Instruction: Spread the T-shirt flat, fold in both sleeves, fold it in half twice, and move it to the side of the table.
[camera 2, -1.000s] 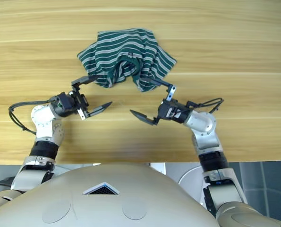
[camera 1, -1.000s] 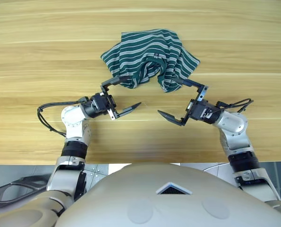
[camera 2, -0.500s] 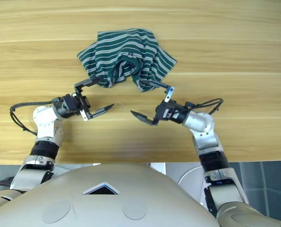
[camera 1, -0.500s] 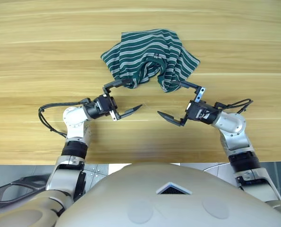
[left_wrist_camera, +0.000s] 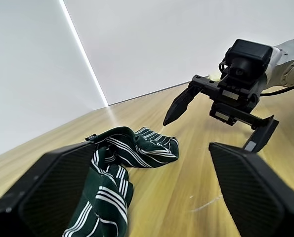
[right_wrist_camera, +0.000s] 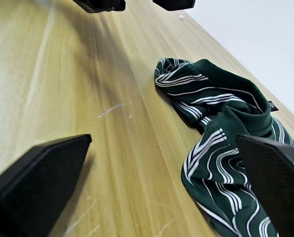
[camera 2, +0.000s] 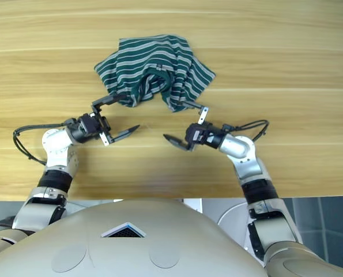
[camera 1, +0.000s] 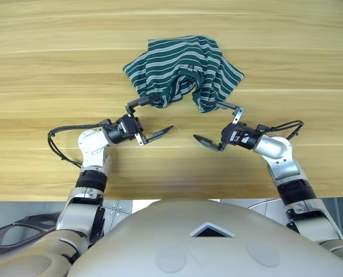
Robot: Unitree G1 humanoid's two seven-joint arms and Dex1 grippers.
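A dark green T-shirt (camera 1: 183, 70) with white stripes lies crumpled in a heap on the wooden table (camera 1: 44, 69). My left gripper (camera 1: 150, 118) stands open just in front of the heap's near left edge, one finger close to the cloth, holding nothing. My right gripper (camera 1: 216, 122) is open too, in front of the heap's near right edge, with nothing between its fingers. In the left wrist view the T-shirt (left_wrist_camera: 122, 168) lies near one fingertip (left_wrist_camera: 53, 192) and my right gripper (left_wrist_camera: 218, 111) shows farther off. The right wrist view has the T-shirt (right_wrist_camera: 226, 133) lying by the right-hand pad.
Bare wooden table stretches to the left, to the right (camera 1: 309, 63) and behind the shirt. The table's near edge (camera 1: 177, 199) runs under my arms.
Both grippers have crept a little toward the shirt and toward each other; the right one has moved more, its wrist turning inward. The shirt has not moved.
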